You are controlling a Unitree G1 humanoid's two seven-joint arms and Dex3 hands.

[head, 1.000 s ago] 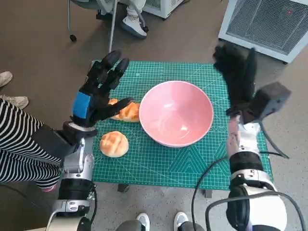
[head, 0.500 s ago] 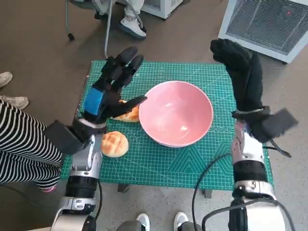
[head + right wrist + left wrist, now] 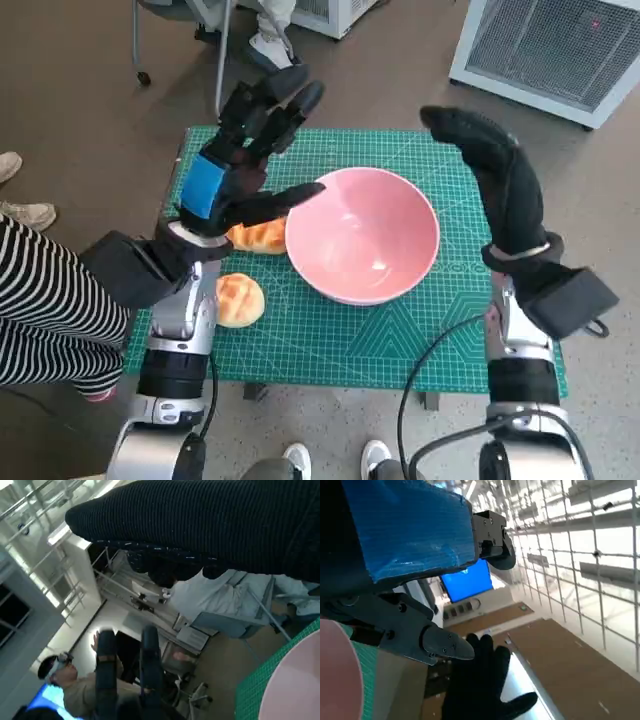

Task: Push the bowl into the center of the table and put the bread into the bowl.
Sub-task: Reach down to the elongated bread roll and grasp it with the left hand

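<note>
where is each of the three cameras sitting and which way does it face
Head view: on the robot's head, looking steeply down at the table, the bowl and both raised hands.
Left wrist view: behind the left hand, aimed up at the room; the gloved right hand shows too.
Right wrist view: behind the right hand, facing a person and the room.
Shared: all three show the pink bowl.

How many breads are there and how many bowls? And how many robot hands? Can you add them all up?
Bread: 2, one beside the bowl and one nearer the table's front edge
Pink bowl: 1
Robot hands: 2, the left hand and the right hand, both raised and holding nothing
Total: 5
</note>
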